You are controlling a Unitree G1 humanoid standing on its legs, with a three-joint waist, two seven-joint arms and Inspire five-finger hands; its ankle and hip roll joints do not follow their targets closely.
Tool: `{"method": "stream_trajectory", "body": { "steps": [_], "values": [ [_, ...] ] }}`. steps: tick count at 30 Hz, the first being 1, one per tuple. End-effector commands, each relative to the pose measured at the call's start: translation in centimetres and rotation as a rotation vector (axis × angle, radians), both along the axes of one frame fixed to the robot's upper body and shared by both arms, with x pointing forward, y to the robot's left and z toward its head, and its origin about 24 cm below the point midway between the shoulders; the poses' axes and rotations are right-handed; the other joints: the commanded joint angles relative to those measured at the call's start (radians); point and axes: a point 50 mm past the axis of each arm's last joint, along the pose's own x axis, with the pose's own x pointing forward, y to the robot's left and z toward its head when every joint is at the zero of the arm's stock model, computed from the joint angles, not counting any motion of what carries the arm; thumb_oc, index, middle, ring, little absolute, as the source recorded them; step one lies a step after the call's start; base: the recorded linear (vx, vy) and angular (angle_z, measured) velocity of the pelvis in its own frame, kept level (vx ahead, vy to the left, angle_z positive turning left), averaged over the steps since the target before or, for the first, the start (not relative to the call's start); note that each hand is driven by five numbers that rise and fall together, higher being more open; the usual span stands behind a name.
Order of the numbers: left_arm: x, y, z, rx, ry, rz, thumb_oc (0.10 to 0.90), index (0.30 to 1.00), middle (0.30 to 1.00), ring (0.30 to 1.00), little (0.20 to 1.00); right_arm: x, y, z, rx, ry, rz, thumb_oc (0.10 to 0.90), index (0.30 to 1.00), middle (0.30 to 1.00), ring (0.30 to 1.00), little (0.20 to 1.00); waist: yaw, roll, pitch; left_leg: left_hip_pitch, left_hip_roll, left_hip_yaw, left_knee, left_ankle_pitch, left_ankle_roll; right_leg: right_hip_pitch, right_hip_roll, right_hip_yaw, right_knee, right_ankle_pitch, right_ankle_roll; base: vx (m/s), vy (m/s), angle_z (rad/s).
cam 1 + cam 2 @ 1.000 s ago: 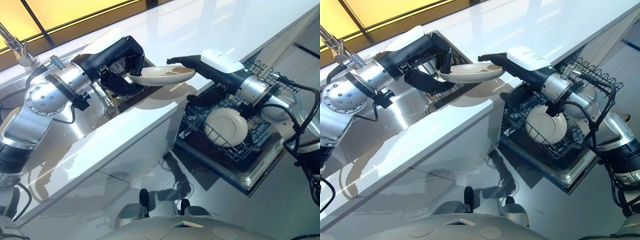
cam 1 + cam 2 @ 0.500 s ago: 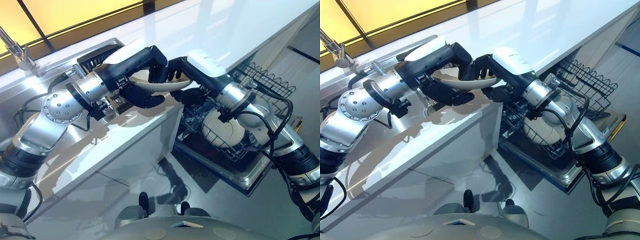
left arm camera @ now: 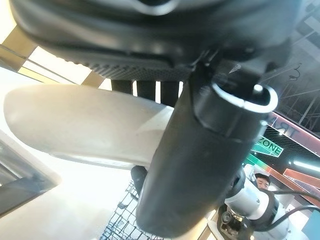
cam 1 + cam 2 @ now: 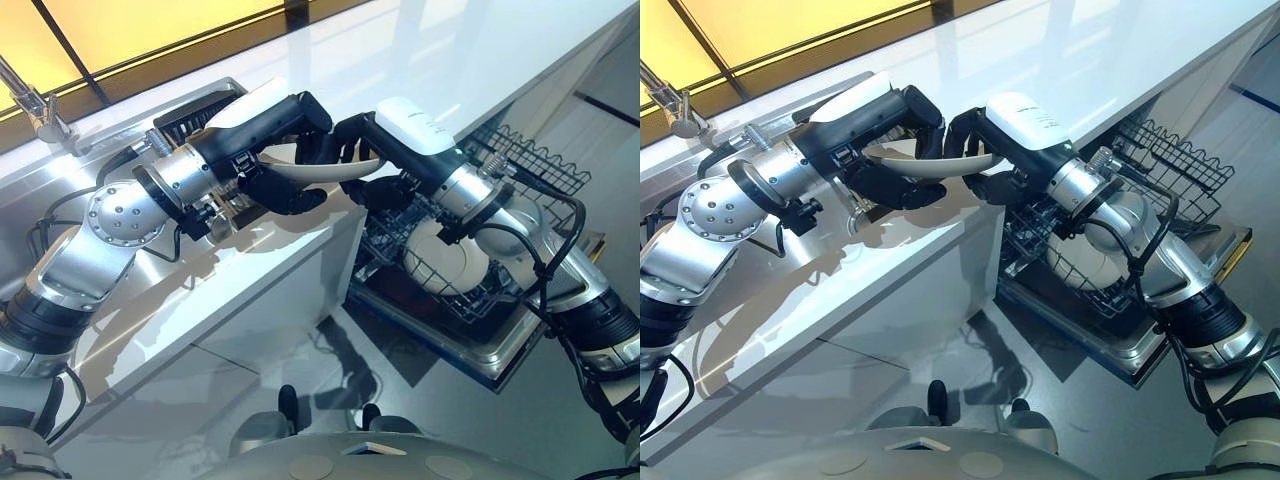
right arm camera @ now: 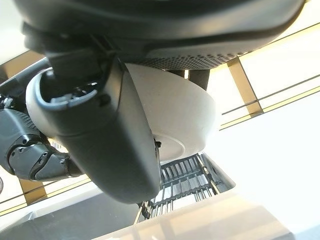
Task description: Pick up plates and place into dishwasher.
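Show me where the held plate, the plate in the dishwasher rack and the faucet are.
held plate (image 4: 312, 173), left eye view, rim between both hands
racked plate (image 4: 447, 262), left eye view, its face
faucet (image 4: 38, 106), left eye view, spout

Two plates: one plate (image 4: 322, 171) held above the counter (image 4: 230, 290) edge, one racked plate (image 4: 452, 259) in the dishwasher rack (image 4: 520, 165). Two hands, the left hand (image 4: 283, 188) and right hand (image 4: 363, 186), both on the held plate. One faucet (image 4: 38, 105). The rack may hide further plates; I cannot tell.
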Motion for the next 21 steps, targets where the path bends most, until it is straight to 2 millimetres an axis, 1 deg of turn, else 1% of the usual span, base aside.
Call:
{"method": "stream_trajectory", "body": {
  "steps": [1,4,5,7,9,16,21],
  "values": [
    [-0.3,-0.3,2.3,-0.145,-0.124,-0.041,0.8,0.9,0.9,0.9,0.9,-0.9,1.3,4.7,0.085,-0.231,0.098,0.1,0.3,0.3,0.3,0.2,0.014,-0.009,-0.156,0.021,-0.042,0.009,0.001,-0.124,-0.005,-0.081,0.051,-0.029,0.001,0.067,0.028,0.0,0.0,0.0],
    [-0.1,0.4,2.2,-0.169,-0.155,0.012,0.8,0.9,0.9,0.9,0.9,-1.0,1.1,4.6,0.094,-0.227,0.092,0.1,0.3,0.3,0.3,0.2,0.017,-0.01,-0.157,0.019,-0.041,0.015,0.001,-0.123,-0.005,-0.081,0.049,-0.039,0.0,0.066,0.028,0.0,0.0,0.0],
    [-0.1,0.4,2.2,-0.174,-0.16,0.018,0.8,0.9,0.9,0.9,0.9,-1.0,1.1,4.5,0.095,-0.225,0.091,0.1,0.3,0.3,0.3,0.2,0.018,-0.009,-0.159,0.023,-0.041,0.013,0.001,-0.134,-0.005,-0.077,0.049,-0.039,0.001,0.057,0.03,0.0,0.0,0.0],
    [-0.1,0.8,2.5,-0.194,-0.22,0.053,0.8,0.9,0.9,0.9,0.9,-0.9,1.1,4.3,0.104,-0.222,0.092,0.1,0.3,0.3,0.3,0.2,0.019,-0.011,-0.156,0.018,-0.04,0.015,0.001,-0.123,-0.006,-0.081,0.048,-0.041,0.0,0.067,0.028,0.0,0.0,0.0],
    [-0.2,1.0,2.5,-0.194,-0.236,0.07,0.8,0.9,0.9,0.9,0.9,-0.9,1.0,4.1,0.106,-0.222,0.091,0.1,0.3,0.3,0.3,0.2,0.018,-0.01,-0.159,0.023,-0.04,0.013,0.001,-0.133,-0.006,-0.077,0.047,-0.04,0.0,0.058,0.029,0.03,0.0,0.0],
    [-0.5,1.5,2.3,-0.193,-0.277,0.088,0.8,0.9,0.9,0.9,0.9,-1.1,0.5,3.8,0.126,-0.235,0.072,0.1,0.3,0.3,0.3,0.2,0.022,-0.01,-0.159,0.016,-0.04,0.01,0.001,-0.121,-0.006,-0.083,0.045,-0.042,0.001,0.068,0.028,-0.02,-0.001,0.0],
    [-0.5,2.0,1.8,-0.245,-0.217,0.101,0.8,0.9,0.9,0.9,0.9,-1.2,0.5,3.7,0.132,-0.247,0.071,0.1,0.3,0.3,0.3,0.2,0.024,-0.01,-0.16,0.017,-0.04,0.011,0.001,-0.122,-0.007,-0.084,0.042,-0.041,0.001,0.069,0.029,0.0,0.0,0.0]
  ]
}}
